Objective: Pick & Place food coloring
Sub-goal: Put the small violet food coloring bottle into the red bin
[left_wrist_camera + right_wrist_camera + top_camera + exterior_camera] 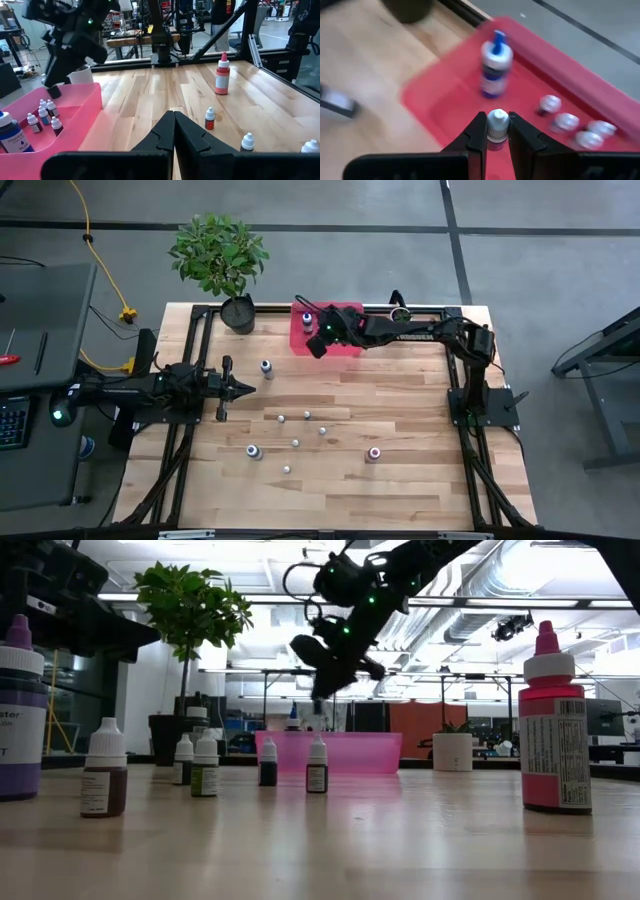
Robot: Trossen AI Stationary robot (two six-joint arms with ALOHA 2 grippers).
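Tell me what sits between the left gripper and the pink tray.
High view: one white-capped bottle stands on bare wood between the left gripper and the pink tray.

From above I count eight food coloring bottles (296, 443) standing loose on the surface (400, 490) — one red-bodied (553, 735) and one purple-bodied (18, 720) among them. There is one pink tray (300, 340). In it I see one large blue bottle (495, 67) and four small white-capped ones (566, 120), plus one more small bottle (497, 131) pinched in the right hand (496, 120). Two arms, two hands — the left hand (174, 120) carries nothing. One leafy plant (220, 255), one small white pot (452, 752).
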